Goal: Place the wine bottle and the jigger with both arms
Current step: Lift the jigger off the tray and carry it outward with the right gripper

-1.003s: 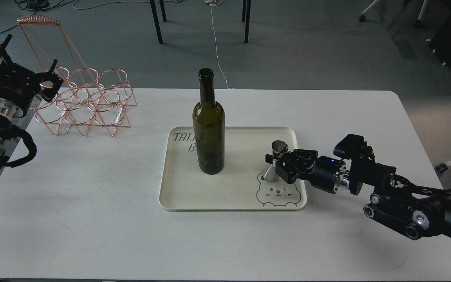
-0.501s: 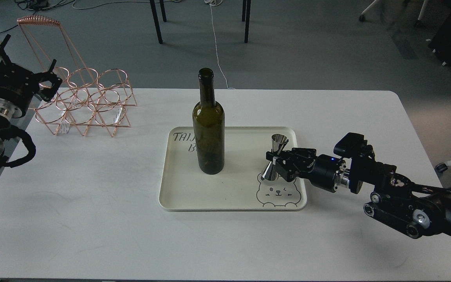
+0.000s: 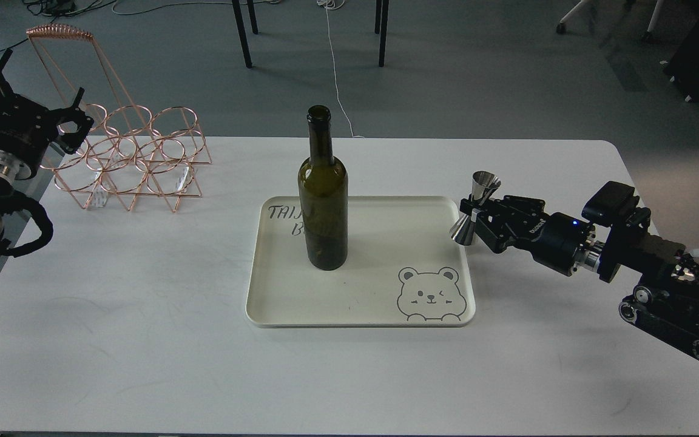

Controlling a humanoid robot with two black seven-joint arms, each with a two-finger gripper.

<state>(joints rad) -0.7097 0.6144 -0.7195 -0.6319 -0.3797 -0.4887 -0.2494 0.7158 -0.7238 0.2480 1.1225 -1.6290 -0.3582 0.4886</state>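
1. Now the right arm's jaws (image 3: 476, 214) grip the jigger (image 3: 476, 207) at its narrow waist, holding it clear of the surface and tilted, its upper cup leaning toward the far right.
2. Just to the left of those jaws, and below them, lies the right rim of the cream tray (image 3: 468, 285); the jigger hangs over that rim rather than over the tray's middle.
3. Well to the left of the right jaws, the wine bottle (image 3: 323, 206) stands upright on the tray, on its left half, partly covering some printed lettering.
4. Nearer to me than the right jaws, and a little to their left, a bear drawing (image 3: 429, 294) marks the tray's near right corner.
5. Far across the white worktop (image 3: 113, 315), the left arm's jaws (image 3: 31, 91) are raised at the far left edge with their fingers spread apart, holding nothing.
6. Just to the right of the left jaws stands a copper wire rack (image 3: 134, 158), one finger overlapping its nearest ring in this view; I cannot tell whether they touch.
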